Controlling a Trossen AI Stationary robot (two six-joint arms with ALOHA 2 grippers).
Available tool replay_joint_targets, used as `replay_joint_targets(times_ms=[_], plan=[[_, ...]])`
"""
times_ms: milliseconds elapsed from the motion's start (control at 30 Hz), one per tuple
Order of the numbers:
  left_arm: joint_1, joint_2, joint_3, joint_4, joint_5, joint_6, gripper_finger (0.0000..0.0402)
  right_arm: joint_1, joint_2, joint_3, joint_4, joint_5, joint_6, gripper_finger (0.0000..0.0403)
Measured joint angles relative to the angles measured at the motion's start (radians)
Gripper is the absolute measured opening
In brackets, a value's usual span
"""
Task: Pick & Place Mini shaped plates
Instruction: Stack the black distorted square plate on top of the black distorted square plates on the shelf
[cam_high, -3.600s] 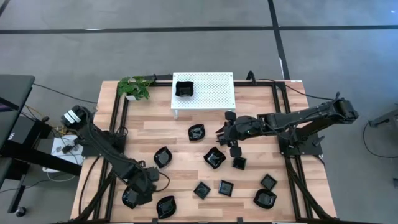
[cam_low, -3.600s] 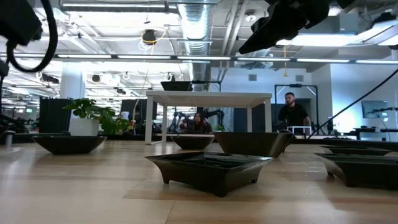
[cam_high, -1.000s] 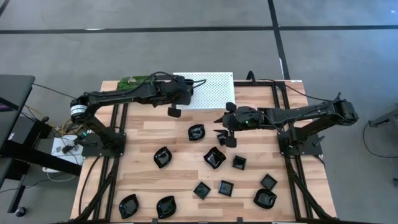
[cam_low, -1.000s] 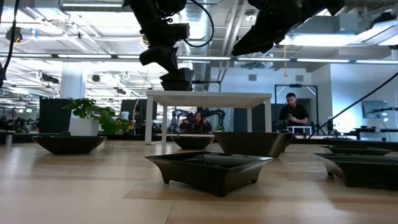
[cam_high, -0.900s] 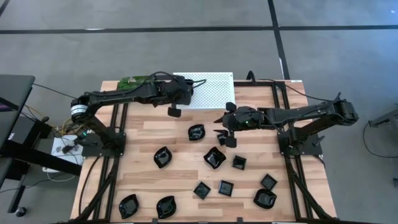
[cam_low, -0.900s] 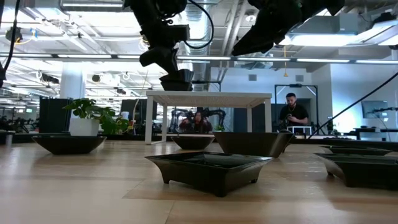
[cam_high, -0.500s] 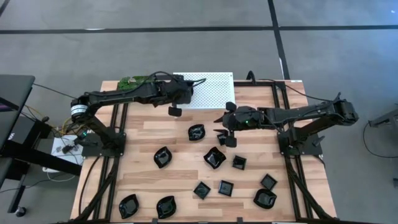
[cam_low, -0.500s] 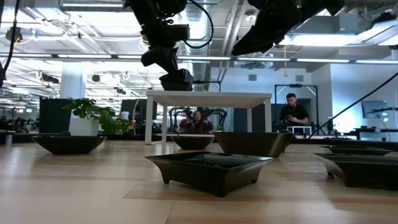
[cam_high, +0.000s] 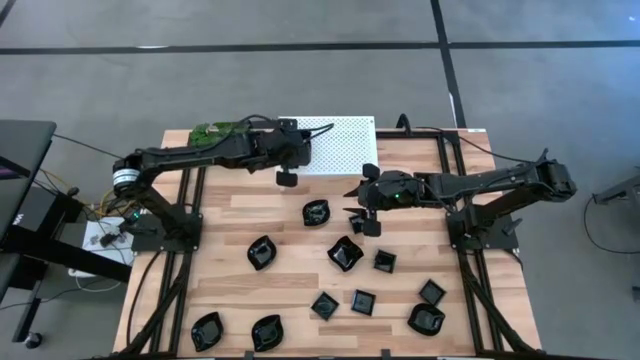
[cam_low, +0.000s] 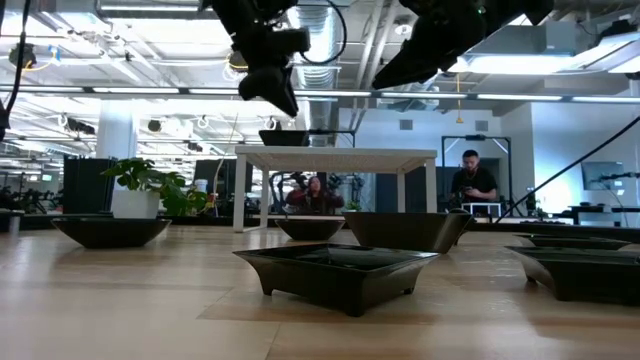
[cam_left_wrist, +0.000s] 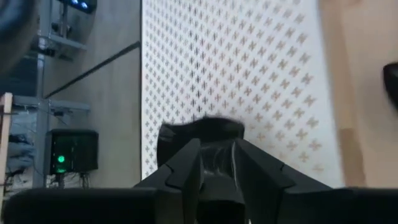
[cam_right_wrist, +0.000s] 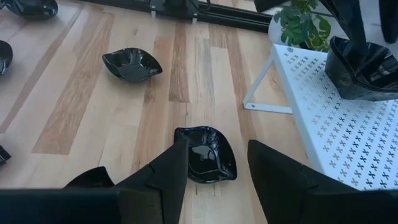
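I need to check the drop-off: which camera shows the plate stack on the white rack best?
The right wrist view: the plate stack sits mostly in view on the white rack. The left wrist view sees it partly behind fingers, the low view only in side profile, and the high view hides it under the left arm.

Your left gripper hangs raised, fingers parted; your right gripper hovers raised too, fingers spread.
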Motion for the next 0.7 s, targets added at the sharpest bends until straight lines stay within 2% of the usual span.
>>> replay_joint_targets(times_ms=[267,433,500,633,700], plan=[[-0.141,-0.083,0.0,-0.01,0.006,-0.121,0.0102,0.0,0.0,0.0,0.0,-0.002,0.0,0.016],[-0.203,-0.134,0.0,-0.086,0.01,-0.241,0.0102,0.008,0.0,0.0,-0.006,-0.003,0.001,0.016],[-0.219,-0.152,-0.007,-0.12,0.07,-0.307,0.0102,0.021,0.0,0.0,-0.031,-0.005,0.001,0.0158],[-0.242,-0.2,-0.107,-0.126,0.329,-0.423,0.0102,0.061,0.0,0.0,-0.1,-0.033,0.008,0.0155],[-0.259,-0.219,-0.171,-0.126,0.423,-0.465,0.0102,0.088,0.009,0.001,-0.107,-0.034,0.031,0.0154]])
